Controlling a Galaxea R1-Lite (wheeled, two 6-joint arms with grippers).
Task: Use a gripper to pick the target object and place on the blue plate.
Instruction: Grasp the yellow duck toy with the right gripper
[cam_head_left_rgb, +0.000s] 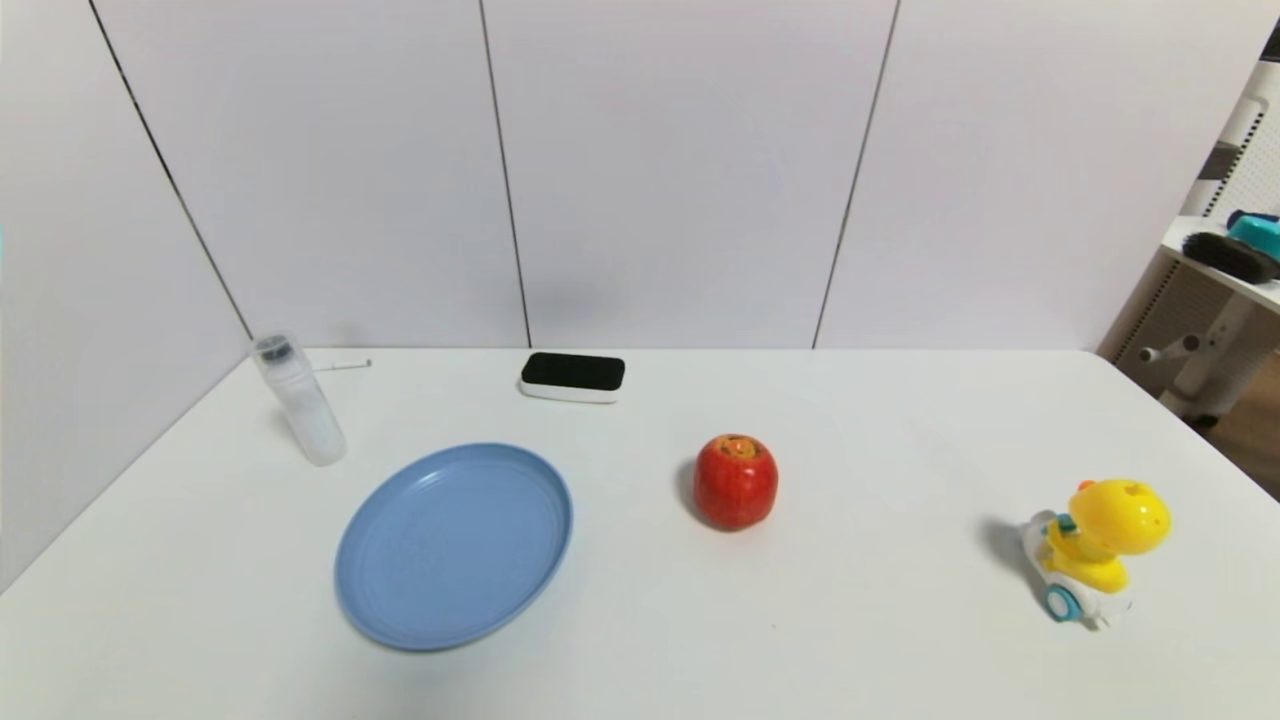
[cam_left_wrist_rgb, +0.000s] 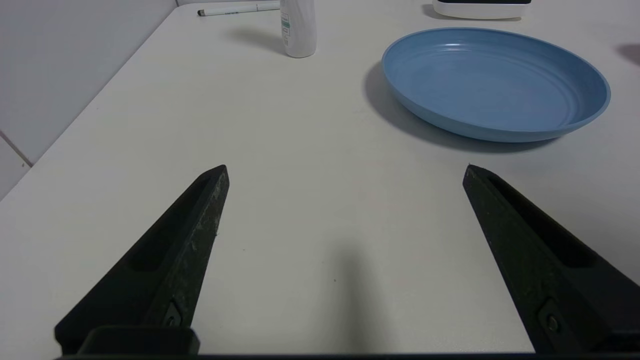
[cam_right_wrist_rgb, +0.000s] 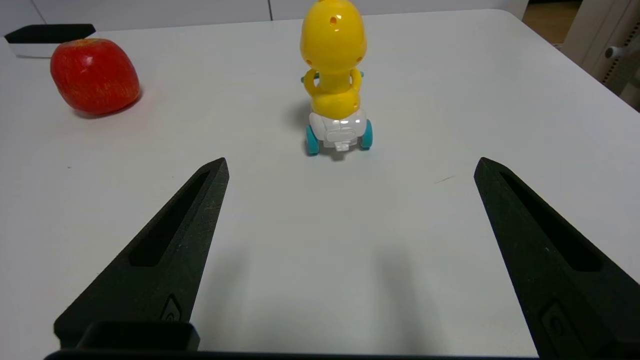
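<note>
The yellow toy duck (cam_head_left_rgb: 1100, 548) with a white base and teal wheels stands upright on the white table at the right. The light-blue plate (cam_head_left_rgb: 453, 545) lies to the left of centre with nothing on it. Neither arm shows in the head view. In the right wrist view my right gripper (cam_right_wrist_rgb: 350, 167) is open, nothing between its fingers, with the toy duck (cam_right_wrist_rgb: 334, 80) a short way ahead of the tips. In the left wrist view my left gripper (cam_left_wrist_rgb: 345, 170) is open over bare table, the blue plate (cam_left_wrist_rgb: 495, 82) ahead and off to one side.
A red apple (cam_head_left_rgb: 736, 481) sits mid-table between plate and duck. A clear bottle (cam_head_left_rgb: 298, 400) and a pen (cam_head_left_rgb: 342, 366) are at the back left, a black-topped white box (cam_head_left_rgb: 572, 377) at the back. The table's right edge runs well to the right of the duck.
</note>
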